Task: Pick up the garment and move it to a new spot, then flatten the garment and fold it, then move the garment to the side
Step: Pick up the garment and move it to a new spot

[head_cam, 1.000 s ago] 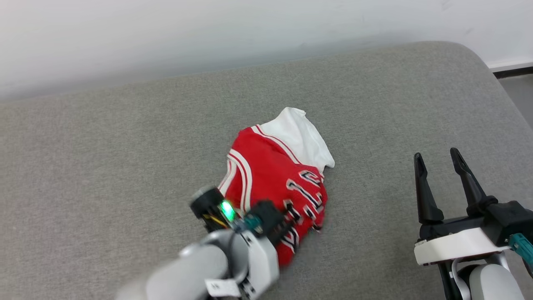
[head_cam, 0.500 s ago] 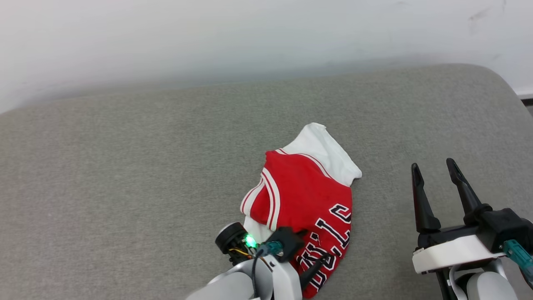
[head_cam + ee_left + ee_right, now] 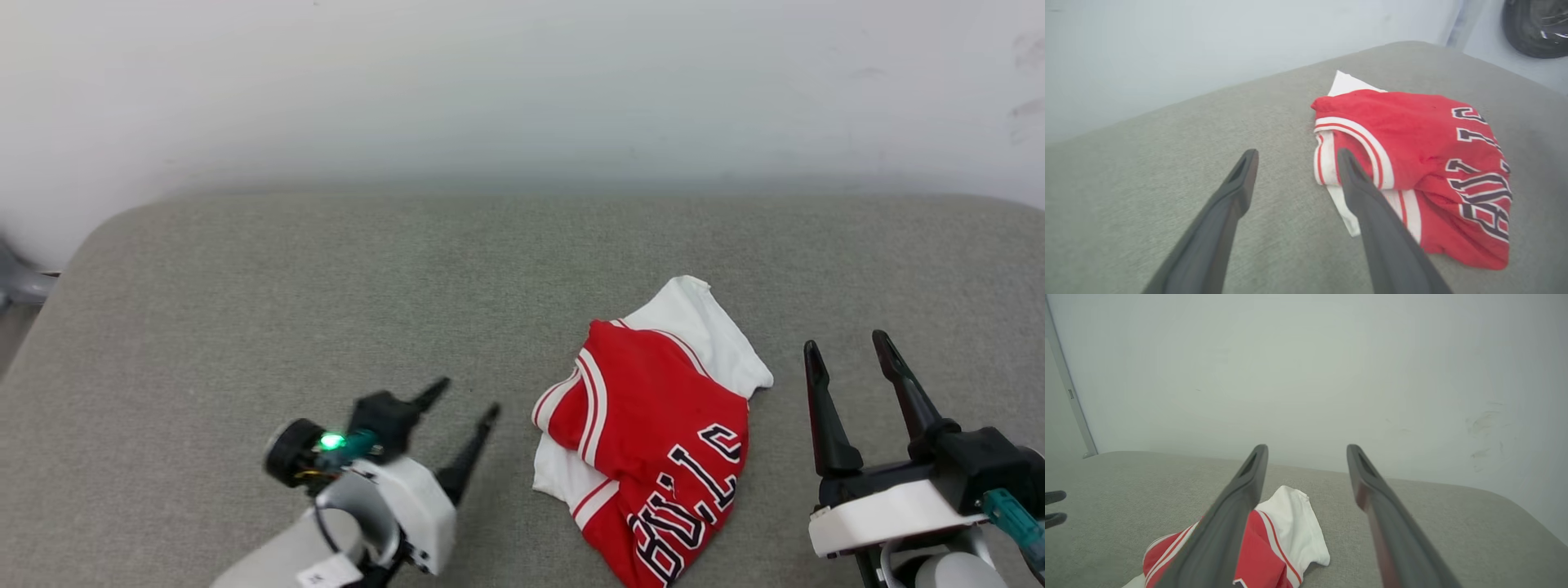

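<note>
The garment [image 3: 653, 441], a red jersey with a white sleeve, striped trim and black white-outlined lettering, lies crumpled on the grey cushion, right of centre in the head view. My left gripper [image 3: 465, 400] hovers open just left of it, holding nothing. In the left wrist view the garment [image 3: 1412, 159] lies to the right of my open left gripper [image 3: 1294, 157], partly behind one finger. My right gripper [image 3: 845, 347] stands open to the garment's right, empty. The right wrist view shows the right gripper [image 3: 1306, 451] above the garment's white sleeve [image 3: 1294, 522].
The grey upholstered cushion [image 3: 286, 310] spreads wide to the left and behind the garment. A pale wall [image 3: 522, 82] rises along its far edge. The cushion's rounded left corner [image 3: 106, 237] drops off beside a grey object. A dark wheel [image 3: 1535, 24] shows beyond the cushion.
My left gripper has opened, let go of the garment and drawn back to its left. The head camera has swung, shifting the whole picture. The right arm has moved a little.
</note>
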Controlling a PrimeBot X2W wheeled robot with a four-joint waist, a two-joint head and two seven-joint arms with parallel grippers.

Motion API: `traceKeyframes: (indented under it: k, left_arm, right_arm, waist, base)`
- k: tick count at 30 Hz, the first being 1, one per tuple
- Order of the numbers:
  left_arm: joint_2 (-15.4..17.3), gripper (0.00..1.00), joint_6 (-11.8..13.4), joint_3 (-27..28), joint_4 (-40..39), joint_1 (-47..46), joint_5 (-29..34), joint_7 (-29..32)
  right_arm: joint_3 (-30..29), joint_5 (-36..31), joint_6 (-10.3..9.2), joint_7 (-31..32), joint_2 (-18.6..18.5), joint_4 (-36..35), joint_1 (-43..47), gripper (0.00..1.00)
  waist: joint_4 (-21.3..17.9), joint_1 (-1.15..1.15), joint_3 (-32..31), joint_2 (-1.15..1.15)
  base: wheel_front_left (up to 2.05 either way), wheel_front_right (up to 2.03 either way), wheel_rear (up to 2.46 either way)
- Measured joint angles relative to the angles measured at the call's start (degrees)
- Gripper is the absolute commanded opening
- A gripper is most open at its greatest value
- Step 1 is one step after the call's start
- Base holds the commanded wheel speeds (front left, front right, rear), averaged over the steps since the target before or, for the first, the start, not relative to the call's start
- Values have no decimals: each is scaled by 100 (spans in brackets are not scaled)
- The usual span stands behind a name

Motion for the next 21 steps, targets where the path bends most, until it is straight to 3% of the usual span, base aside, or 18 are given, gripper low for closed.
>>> traceKeyframes:
  k: [5, 11, 16, 21]
  left_arm:
    - [281, 100, 427, 942, -684, 591, -166, -63]
    - [34, 100, 536, 2504, -1798, 1709, 345, -79]
    - [-589, 100, 158, 3322, -2191, 2475, 842, -79]
    - [-1134, 100, -311, 3867, -2070, 2850, 1085, -79]
  right_arm:
    - [-12, 0, 0, 0, 0, -78, 153, 100]
    - [-44, 24, 0, -1, -1, -211, 240, 100]
    - [-51, 43, 0, -1, 0, -225, 321, 100]
    - [-49, 51, 0, 0, 0, -222, 321, 100]
  waist:
    - [128, 0, -104, 0]
    - [179, 0, -107, 0]
    - [179, 0, -106, 0]
    - [167, 0, -88, 0]
  base:
    - [0, 0, 0]
    - [0, 0, 0]
    - [0, 0, 0]
    - [0, 0, 0]
